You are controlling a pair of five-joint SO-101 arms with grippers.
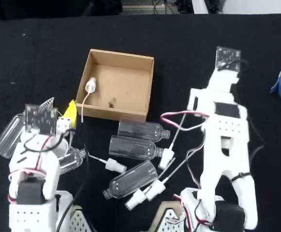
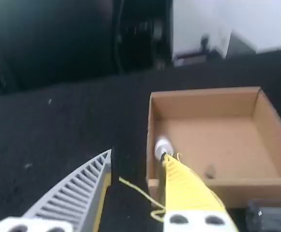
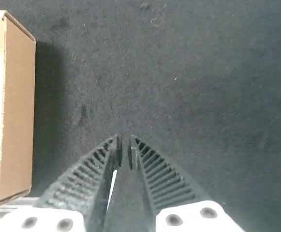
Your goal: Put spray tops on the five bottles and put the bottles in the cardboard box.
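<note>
We think the clear plastic bottles (image 1: pixel 133 147) lying on the black desk (image 1: pixel 34 58) beside the brown cardboard box (image 1: pixel 116 113) are light and slippery, best held around the middle, while our left pincer (image 2: pixel 137 155) is spread and our right pincer (image 3: pixel 124 141) is pressed together.

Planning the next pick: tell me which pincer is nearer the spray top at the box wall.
Left. The left pincer is open close beside the spray top, outside the cardboard box. The right pincer is shut over the table past the box's opposite wall.
</note>
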